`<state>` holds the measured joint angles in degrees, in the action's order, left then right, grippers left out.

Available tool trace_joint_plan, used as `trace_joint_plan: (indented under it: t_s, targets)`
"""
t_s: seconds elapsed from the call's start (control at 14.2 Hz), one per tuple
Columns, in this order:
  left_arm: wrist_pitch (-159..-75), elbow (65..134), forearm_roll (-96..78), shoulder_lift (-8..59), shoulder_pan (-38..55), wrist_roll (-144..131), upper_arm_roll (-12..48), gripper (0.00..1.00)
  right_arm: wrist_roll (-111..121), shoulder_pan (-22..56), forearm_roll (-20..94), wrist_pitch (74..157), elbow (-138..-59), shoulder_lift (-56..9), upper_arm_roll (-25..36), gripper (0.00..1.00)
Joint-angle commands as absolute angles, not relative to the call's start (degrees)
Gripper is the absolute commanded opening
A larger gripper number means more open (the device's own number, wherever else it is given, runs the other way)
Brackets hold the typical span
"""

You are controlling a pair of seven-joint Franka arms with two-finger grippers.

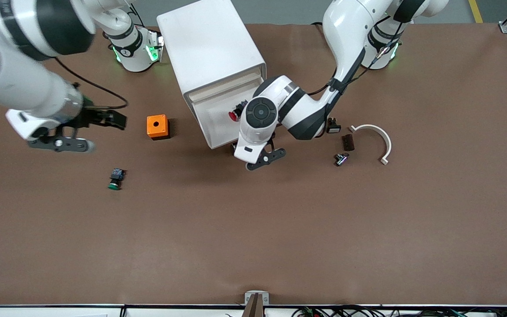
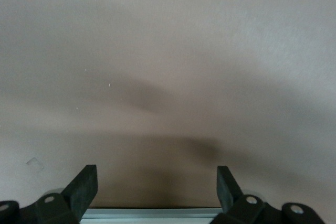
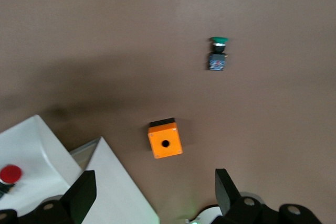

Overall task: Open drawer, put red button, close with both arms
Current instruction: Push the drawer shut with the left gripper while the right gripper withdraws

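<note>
Round red-capped push button (image 1: 235, 114) lying in pulled-out shallow white drawer (image 1: 218, 123), upper centre. Wide bare brown desk (image 1: 253, 237) below. Left pincer (image 1: 266, 159) at drawer's front edge, spread wide, empty. Right pincer (image 1: 104, 119), upper left over desk, parted, empty.

two glossy white arms with black joint bands and black cables clipped along them; bases glow green. the left gripper (image 2: 156, 190) and right gripper (image 3: 155, 195) have matte black fingers fixed with silver screws.
</note>
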<state>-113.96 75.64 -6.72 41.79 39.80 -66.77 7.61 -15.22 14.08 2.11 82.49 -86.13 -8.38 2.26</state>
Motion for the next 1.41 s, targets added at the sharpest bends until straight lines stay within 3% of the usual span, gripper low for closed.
trace_joint_plan:
  t_s: [0.0, 0.35, 1.34]
  targets:
    - [-114.4, 76.6, -5.2, 40.9, 41.0, -67.6, 7.4, 1.0, -6.9, 8.2, 1.7, 80.9, -86.5, -6.4, 1.1, 1.0]
    - [-114.4, 76.6, -5.5, 40.9, 44.1, -67.6, 7.5, 1.0, -0.8, 2.1, -1.0, 81.0, -84.6, -6.8, 1.1, 1.0]
    - [-114.4, 78.9, -6.2, 40.9, 50.0, -67.6, 8.3, 1.0, 1.1, -0.2, -1.7, 81.6, -84.3, -7.2, 1.1, 1.0]
